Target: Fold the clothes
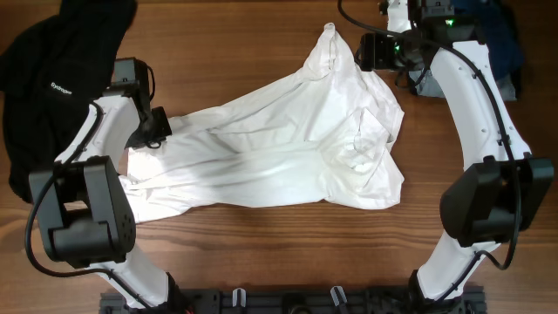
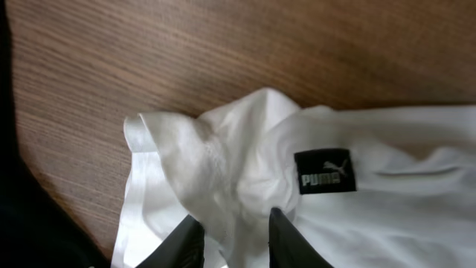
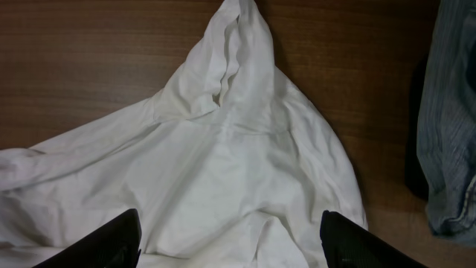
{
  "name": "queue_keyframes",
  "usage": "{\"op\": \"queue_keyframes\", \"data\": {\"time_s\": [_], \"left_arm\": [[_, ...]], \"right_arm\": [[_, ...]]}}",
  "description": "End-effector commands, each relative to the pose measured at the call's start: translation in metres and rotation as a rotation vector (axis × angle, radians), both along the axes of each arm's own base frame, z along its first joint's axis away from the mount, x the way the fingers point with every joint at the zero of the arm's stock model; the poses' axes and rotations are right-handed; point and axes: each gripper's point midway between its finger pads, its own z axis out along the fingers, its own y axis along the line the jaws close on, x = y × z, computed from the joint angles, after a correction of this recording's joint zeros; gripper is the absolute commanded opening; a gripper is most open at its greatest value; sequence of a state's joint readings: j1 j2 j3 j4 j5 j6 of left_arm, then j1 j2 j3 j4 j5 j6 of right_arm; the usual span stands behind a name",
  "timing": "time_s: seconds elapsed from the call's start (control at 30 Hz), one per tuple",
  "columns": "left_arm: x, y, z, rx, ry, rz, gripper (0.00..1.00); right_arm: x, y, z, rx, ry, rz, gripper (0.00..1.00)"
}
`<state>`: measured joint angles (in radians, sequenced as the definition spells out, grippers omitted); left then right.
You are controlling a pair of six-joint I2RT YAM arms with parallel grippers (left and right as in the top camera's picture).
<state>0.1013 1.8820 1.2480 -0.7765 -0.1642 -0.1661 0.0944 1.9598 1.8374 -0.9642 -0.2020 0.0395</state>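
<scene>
White T-shirt (image 1: 261,148) lying rumpled across the middle of the table (image 1: 261,262); black garment (image 1: 52,78) heaped at the table's left side. Left gripper (image 2: 232,227): jaws partly open around a ridge of the shirt's edge near the Puma label (image 2: 325,173). Right gripper (image 3: 230,219): jaws spread wide over the opposite end, holding nothing. For a clean fold, the right should take a matching edge, then both should draw the cloth flat and taut.

a wooden table (image 1: 261,262) fills every view, dark brown with fine grain running left to right. the light is soft and even, with a pale sheen on the bare wood. 1 black rail (image 1: 288,301) runs along the near edge in the overhead view
</scene>
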Motion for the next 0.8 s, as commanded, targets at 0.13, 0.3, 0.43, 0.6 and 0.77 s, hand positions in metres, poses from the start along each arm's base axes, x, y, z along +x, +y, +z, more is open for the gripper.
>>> {"op": "queue_keyframes", "data": {"time_s": [0.13, 0.3, 0.43, 0.6, 0.77], "left_arm": [[0.0, 0.002, -0.017, 0.009, -0.012, 0.002, 0.25], [-0.001, -0.001, -0.037, -0.013, 0.023, 0.002, 0.2], [-0.001, 0.0, -0.037, -0.01, 0.021, 0.012, 0.04], [0.013, 0.009, 0.025, 0.018, -0.117, 0.12, 0.04], [0.012, 0.009, 0.097, 0.008, -0.296, 0.183, 0.04]], "right_arm": [[0.005, 0.002, 0.01, 0.012, -0.032, 0.017, 0.78], [0.006, 0.002, 0.01, 0.012, -0.036, 0.017, 0.77], [0.011, 0.003, 0.013, 0.014, -0.063, 0.016, 0.76], [0.039, 0.005, 0.029, 0.04, -0.186, -0.007, 0.72], [0.083, 0.016, 0.007, 0.086, -0.277, -0.008, 0.7]]}}
